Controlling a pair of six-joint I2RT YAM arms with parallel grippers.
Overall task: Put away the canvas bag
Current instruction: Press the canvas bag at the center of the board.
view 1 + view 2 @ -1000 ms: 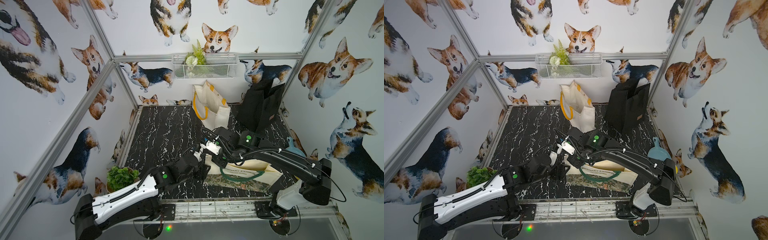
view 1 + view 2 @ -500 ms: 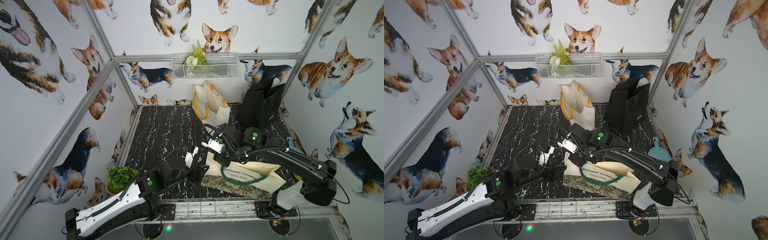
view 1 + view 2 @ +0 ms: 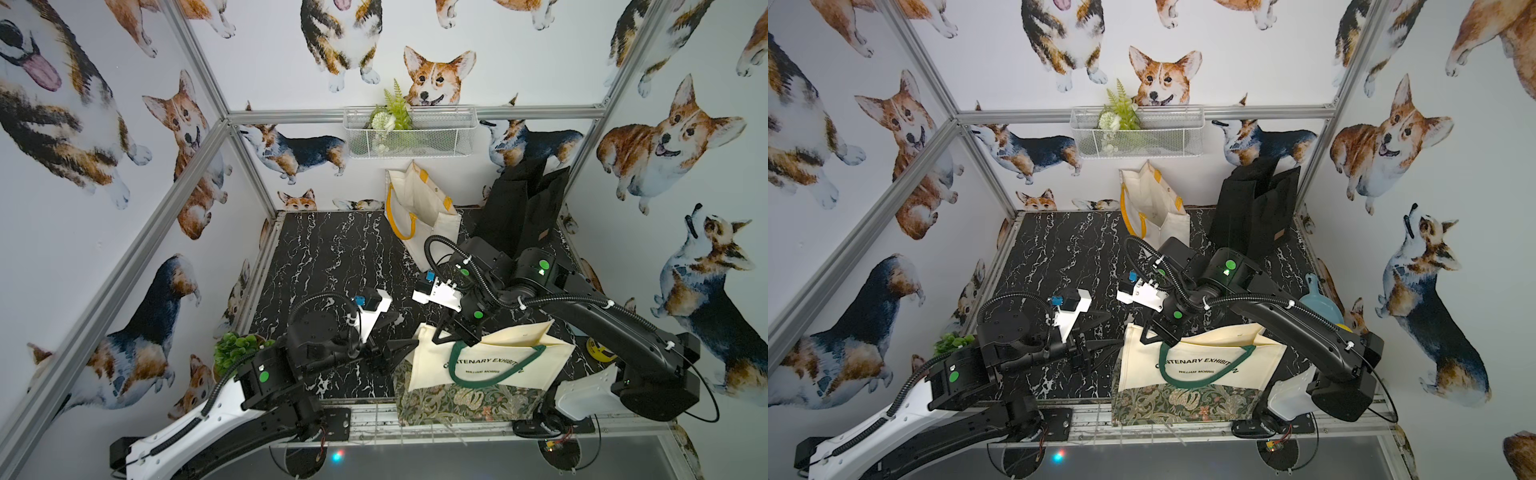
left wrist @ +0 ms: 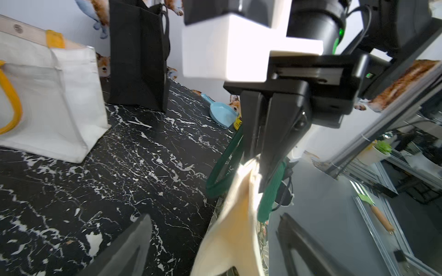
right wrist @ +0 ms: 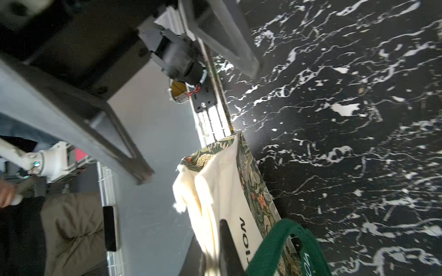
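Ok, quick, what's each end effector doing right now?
Left end effector: open, gripping nothing.
Right end effector: shut on the canvas bag, at its top edge.

A robot lab test cell, shown by aluminium frame (image 3: 291, 118), corgi-print walls (image 3: 270, 62), marble-look tabletop (image 3: 332, 249).

Top views: high over the 6 o'clock edge of the desk (image 3: 332, 257), far off, facing down toward 12; both show the whole desk.
Left wrist: close behind the left tool (image 4: 215, 217), facing 3 o'clock.
Right wrist: close on the right tool (image 5: 222, 248), facing down toward 6 o'clock.
Shared: the canvas bag (image 4: 234, 227) and dark desk in all views.
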